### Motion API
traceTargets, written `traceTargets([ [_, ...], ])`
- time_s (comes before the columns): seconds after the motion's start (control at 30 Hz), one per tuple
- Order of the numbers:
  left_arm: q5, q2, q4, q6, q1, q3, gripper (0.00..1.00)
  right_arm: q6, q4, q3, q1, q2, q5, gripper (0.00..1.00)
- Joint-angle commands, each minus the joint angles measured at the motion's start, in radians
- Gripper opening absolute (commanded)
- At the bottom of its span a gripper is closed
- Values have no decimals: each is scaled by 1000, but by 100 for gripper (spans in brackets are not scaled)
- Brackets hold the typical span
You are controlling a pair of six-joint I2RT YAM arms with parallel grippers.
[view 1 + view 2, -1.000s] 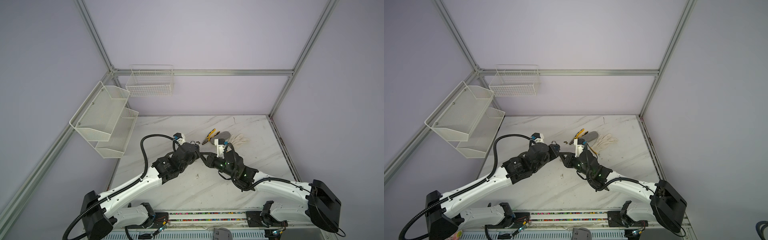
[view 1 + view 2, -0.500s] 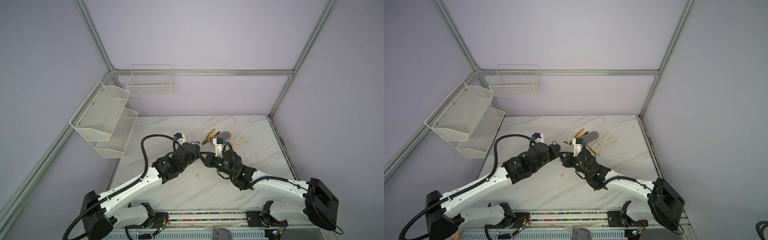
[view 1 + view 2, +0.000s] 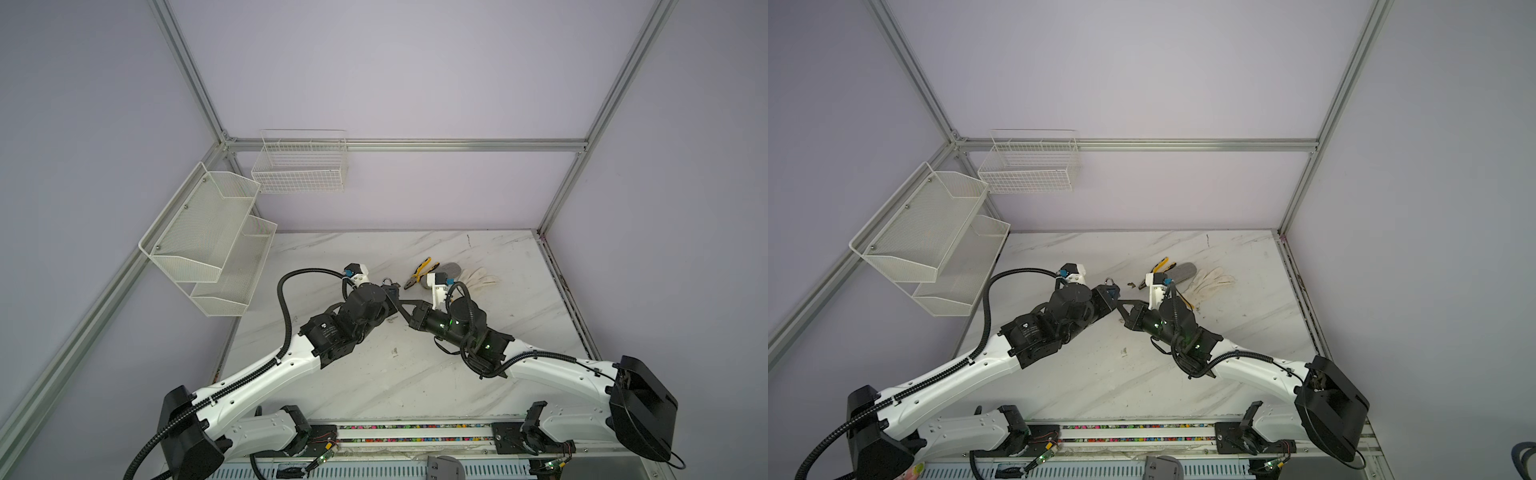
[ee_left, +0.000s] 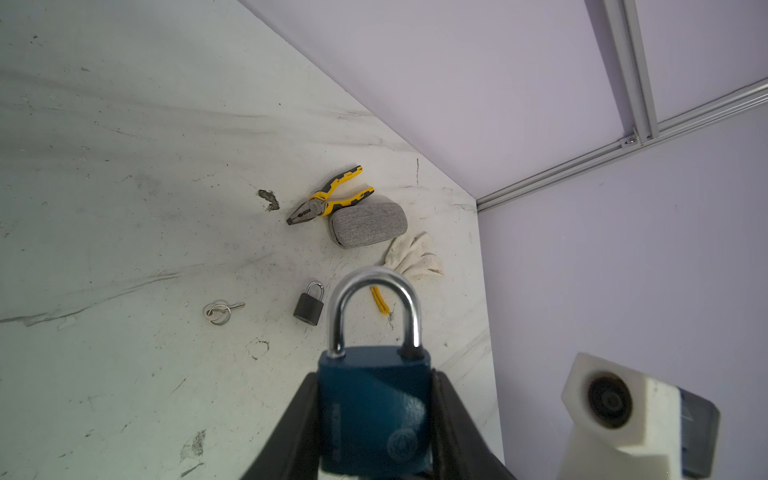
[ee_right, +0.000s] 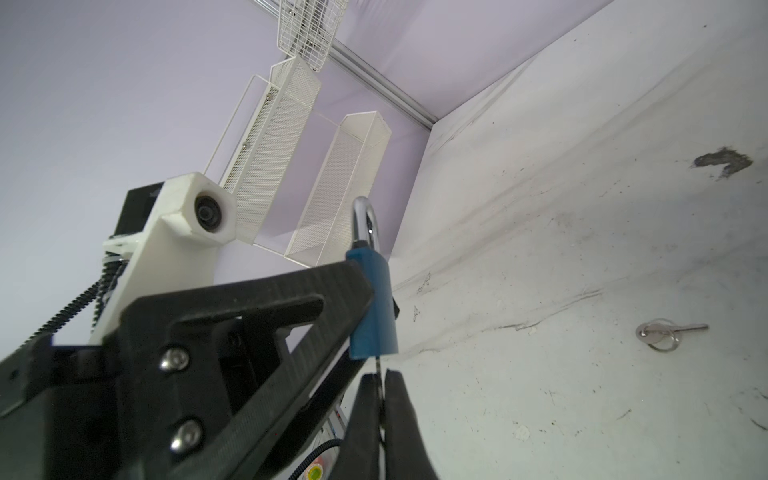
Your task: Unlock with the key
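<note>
Gripping blue padlock [image 4: 374, 395] — left hand [image 4: 375, 380]; right hand [image 5: 380, 379] pinching key [image 5: 377, 365] (round emblem [image 4: 401, 444] unreadable).

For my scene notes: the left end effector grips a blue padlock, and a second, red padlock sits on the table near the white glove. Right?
One error: the second padlock is dark grey, not red, as the left wrist view shows. The left end effector does grip the blue padlock, and the dark one sits on the table near the white glove.
</note>
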Motion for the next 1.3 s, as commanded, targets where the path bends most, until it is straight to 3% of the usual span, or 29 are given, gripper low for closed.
traceTargets([
  [0.0,132,-38,203,-41,-20,-33,0,95,115,-17,-16,13,-97,0],
  [0.5,238,19,367,-94,-4,-90,0,313,429,-58,-45,30,-248,0],
  [1.1,250,12,435,-139,7,-110,0,397,504,-88,-48,51,-251,0],
  [1.27,218,-1,363,-94,11,-79,0,320,412,-76,-48,38,-227,0],
])
